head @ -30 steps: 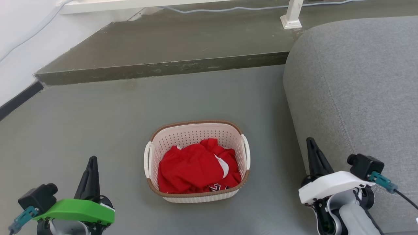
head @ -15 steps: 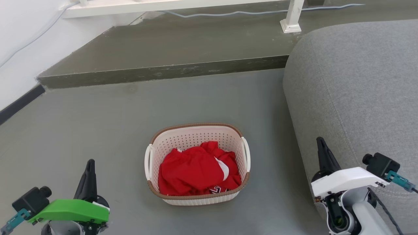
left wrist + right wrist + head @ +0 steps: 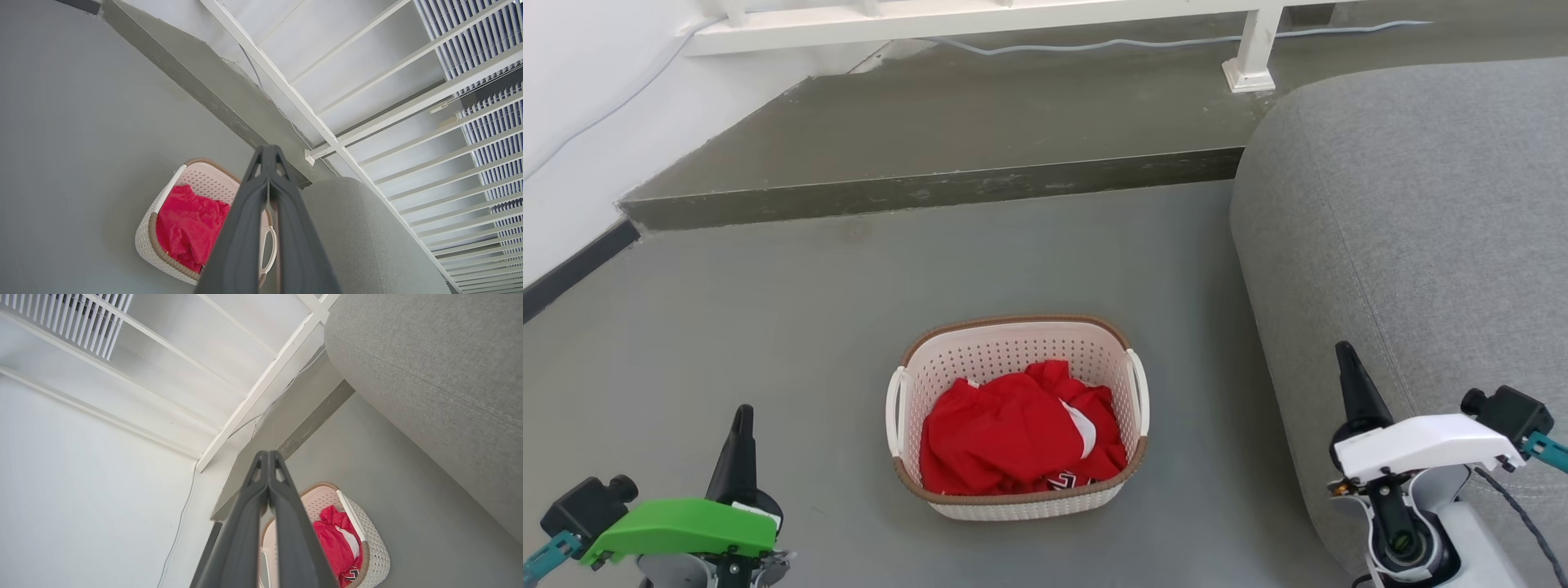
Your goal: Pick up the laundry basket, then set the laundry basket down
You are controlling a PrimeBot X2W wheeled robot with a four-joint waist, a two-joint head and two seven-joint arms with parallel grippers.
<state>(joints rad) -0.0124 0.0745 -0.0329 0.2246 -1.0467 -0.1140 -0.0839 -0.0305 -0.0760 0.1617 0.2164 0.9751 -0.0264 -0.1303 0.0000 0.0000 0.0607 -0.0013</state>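
The laundry basket (image 3: pixel 1013 347) stands on the grey floor in the middle of the head view: cream perforated plastic, brown rim, white loop handles on both sides, a red garment (image 3: pixel 1013 429) inside. It also shows in the left wrist view (image 3: pixel 151 241) and the right wrist view (image 3: pixel 374 551). My left gripper (image 3: pixel 742 416) is shut at the lower left, well clear of the basket. To the lower right my right gripper (image 3: pixel 1343 355) is shut too, in front of the sofa. Both hold nothing.
A grey sofa (image 3: pixel 1421 229) fills the right side, close to the right arm. A raised dark step (image 3: pixel 931 184) runs across behind the basket, with a white railing (image 3: pixel 1250 49) and a cable on it. A white wall stands at the left.
The head camera has tilted, so the scene sits lower in the picture. Both grippers have spread outward, away from the basket. The basket has stayed put.
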